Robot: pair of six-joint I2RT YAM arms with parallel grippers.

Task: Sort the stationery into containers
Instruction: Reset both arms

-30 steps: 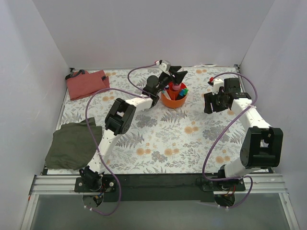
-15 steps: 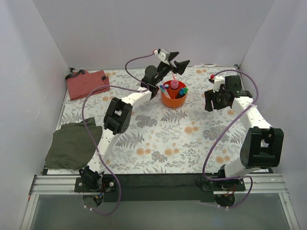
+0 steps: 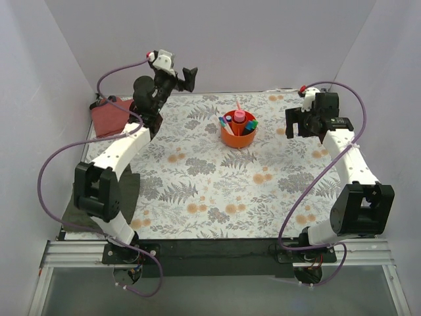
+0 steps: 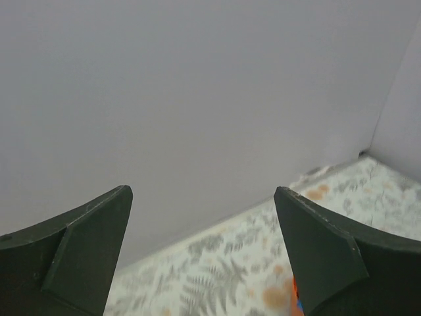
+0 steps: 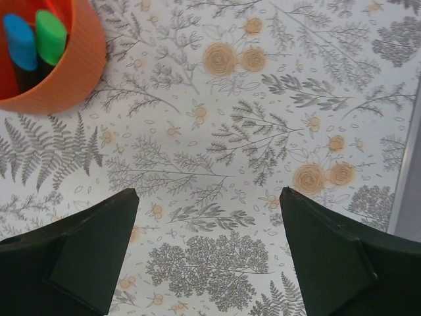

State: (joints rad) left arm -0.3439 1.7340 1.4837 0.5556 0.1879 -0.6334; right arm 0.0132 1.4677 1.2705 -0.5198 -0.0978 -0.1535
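Floral table (image 3: 217,191): cup (image 3: 238,138), far centre, holds pens (image 3: 250,124). Left gripper (image 3: 182,74), right gripper (image 3: 304,125): both wide apart, empty. I judge sorting finished; next, I park both arms.

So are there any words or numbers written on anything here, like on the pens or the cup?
No words, numbers or signs can be read anywhere.
Orange cup: plain, no print shows.
Stationery inside it: too small to tell in the top view.
Blue cap and green cap in the right wrist view: no print on them.
Table cover: only flowers and ferns.
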